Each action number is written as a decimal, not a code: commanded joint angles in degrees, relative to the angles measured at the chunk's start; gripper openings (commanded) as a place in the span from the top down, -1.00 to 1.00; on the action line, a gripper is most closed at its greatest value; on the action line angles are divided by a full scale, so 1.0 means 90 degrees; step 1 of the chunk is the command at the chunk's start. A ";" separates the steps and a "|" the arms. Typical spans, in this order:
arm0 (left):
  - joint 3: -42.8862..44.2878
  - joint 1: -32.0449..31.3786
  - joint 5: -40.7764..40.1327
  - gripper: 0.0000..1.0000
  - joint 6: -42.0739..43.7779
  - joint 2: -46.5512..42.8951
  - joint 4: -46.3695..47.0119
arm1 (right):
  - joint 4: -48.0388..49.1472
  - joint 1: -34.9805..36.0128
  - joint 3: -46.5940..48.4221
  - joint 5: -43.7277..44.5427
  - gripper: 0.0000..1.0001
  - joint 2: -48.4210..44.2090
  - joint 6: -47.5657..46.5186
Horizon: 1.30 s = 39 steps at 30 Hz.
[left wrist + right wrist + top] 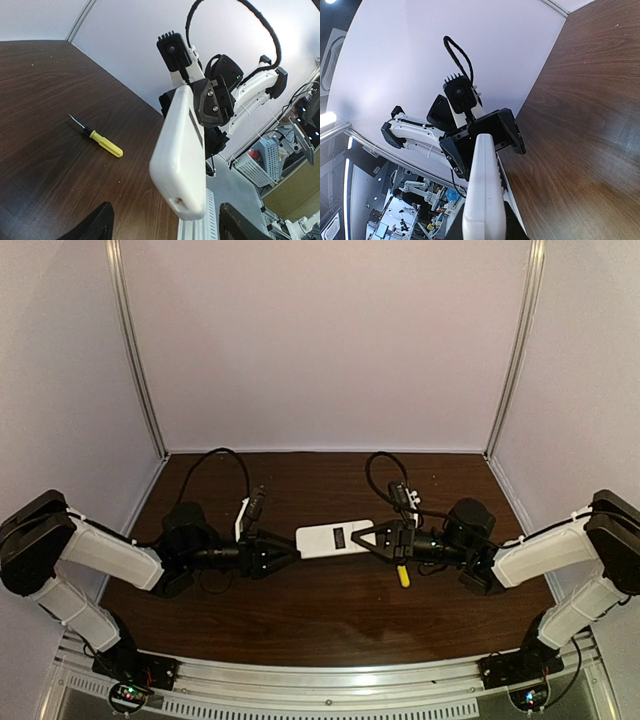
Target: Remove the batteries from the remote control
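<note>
The white remote control (335, 538) is held in the air over the table, level between my two arms, its dark display window facing up. My right gripper (385, 538) is shut on its right end. My left gripper (285, 552) is open at its left end. In the left wrist view the remote (182, 150) points at the camera, its end between my spread fingers (95, 225) without touching them. In the right wrist view the remote (484, 190) runs edge-on out of my right gripper (484, 226) toward the open left gripper (482, 135). No batteries show.
A yellow-handled screwdriver (403, 575) lies on the dark wooden table (320, 610) under the right gripper; it also shows in the left wrist view (102, 141). Pale walls enclose the table on three sides, with a metal rail along the near edge.
</note>
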 commanded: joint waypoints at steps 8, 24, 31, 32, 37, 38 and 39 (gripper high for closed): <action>0.0079 -0.0029 0.0291 -0.32 -0.0751 0.0315 0.0895 | 0.1409 0.0294 0.0217 -0.0056 1.00 0.0750 0.0520; 0.0099 -0.0177 -0.0049 -0.03 -0.1574 0.0353 0.0694 | 0.2586 0.0441 0.0629 0.0000 1.00 0.1958 0.1113; 0.0081 -0.0216 -0.0141 0.08 -0.1743 0.0499 0.0873 | 0.2667 0.0524 0.0712 0.0065 1.00 0.2102 0.1113; 0.0080 -0.0216 -0.0142 0.10 -0.1771 0.0544 0.0922 | 0.2668 0.0537 0.0718 0.0080 1.00 0.2104 0.1099; 0.0146 -0.0233 -0.0102 0.24 -0.1800 0.0666 0.0995 | 0.2728 0.0568 0.0712 0.0116 1.00 0.2182 0.1047; 0.0152 -0.0242 -0.0109 0.25 -0.1807 0.0674 0.0994 | 0.2765 0.0564 0.0712 0.0124 1.00 0.2206 0.1047; 0.0157 -0.0247 -0.0106 0.28 -0.1818 0.0681 0.0995 | 0.2799 0.0572 0.0724 0.0131 1.00 0.2235 0.1062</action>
